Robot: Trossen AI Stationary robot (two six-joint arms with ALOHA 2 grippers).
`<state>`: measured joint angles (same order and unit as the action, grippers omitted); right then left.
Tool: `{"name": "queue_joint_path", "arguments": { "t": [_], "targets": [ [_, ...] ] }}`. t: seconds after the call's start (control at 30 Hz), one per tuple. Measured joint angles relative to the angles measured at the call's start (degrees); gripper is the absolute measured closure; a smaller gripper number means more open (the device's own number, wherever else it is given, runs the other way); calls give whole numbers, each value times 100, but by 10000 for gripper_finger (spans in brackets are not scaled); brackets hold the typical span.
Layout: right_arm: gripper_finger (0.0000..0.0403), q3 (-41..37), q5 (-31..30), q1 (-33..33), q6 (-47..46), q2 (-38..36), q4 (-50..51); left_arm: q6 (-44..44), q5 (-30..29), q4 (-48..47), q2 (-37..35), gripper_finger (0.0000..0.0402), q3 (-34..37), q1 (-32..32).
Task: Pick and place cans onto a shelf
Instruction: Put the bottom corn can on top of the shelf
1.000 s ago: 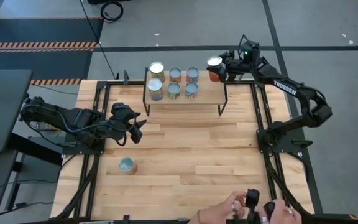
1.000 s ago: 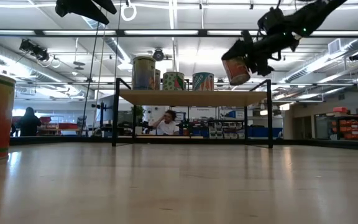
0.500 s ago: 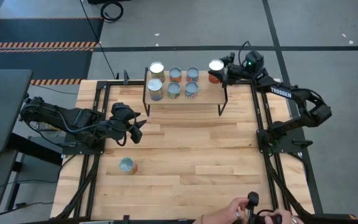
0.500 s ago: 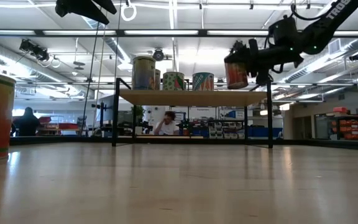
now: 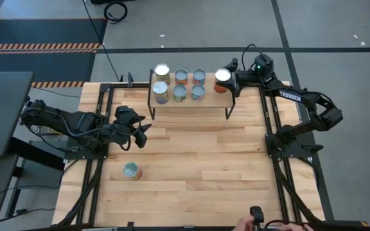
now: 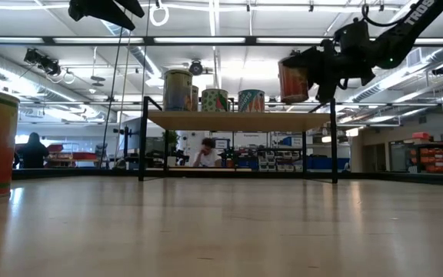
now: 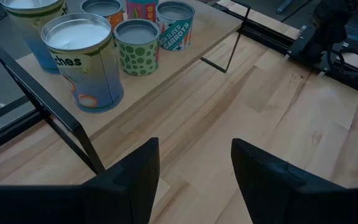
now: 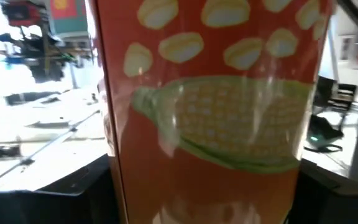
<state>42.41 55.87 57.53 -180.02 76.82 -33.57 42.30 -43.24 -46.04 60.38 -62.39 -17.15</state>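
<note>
Right now right hand is clamped round an orange corn can, upright, held above the shelf's right end, beside six cans standing there. Corn-cob pic fills the right wrist view. Left hand hangs over the surface w/ fingers partly apart, holding nothing. One can sits alone on the surface nearby. Readable: "SLICED CARROTS" on one label, "TROSSEN" on right arm.

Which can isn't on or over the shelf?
The lone can standing on the tabletop near the front left, nearer the front than the left gripper. Six others sit on the shelf; the corn can is held over it by the right gripper.
</note>
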Motion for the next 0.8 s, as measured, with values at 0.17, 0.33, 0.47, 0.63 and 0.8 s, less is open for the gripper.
{"name": "queue_joint_path", "arguments": {
  "t": [0.17,0.33,0.47,0.63,0.8],
  "targets": [
    [89,-235,174,3,0,0,-490,0,0,0,0,198,0,0],
    [89,-662,185,1,2,0,-1242,0,0,-2,0,198,0,0],
    [89,-817,272,3,2,-4,-1487,0,-1,0,0,198,0,0],
    [89,-906,392,3,0,-35,-1510,0,0,0,0,198,0,0],
    [82,-909,392,3,0,-37,-1487,-2,0,0,0,198,0,0]
  ]
}}
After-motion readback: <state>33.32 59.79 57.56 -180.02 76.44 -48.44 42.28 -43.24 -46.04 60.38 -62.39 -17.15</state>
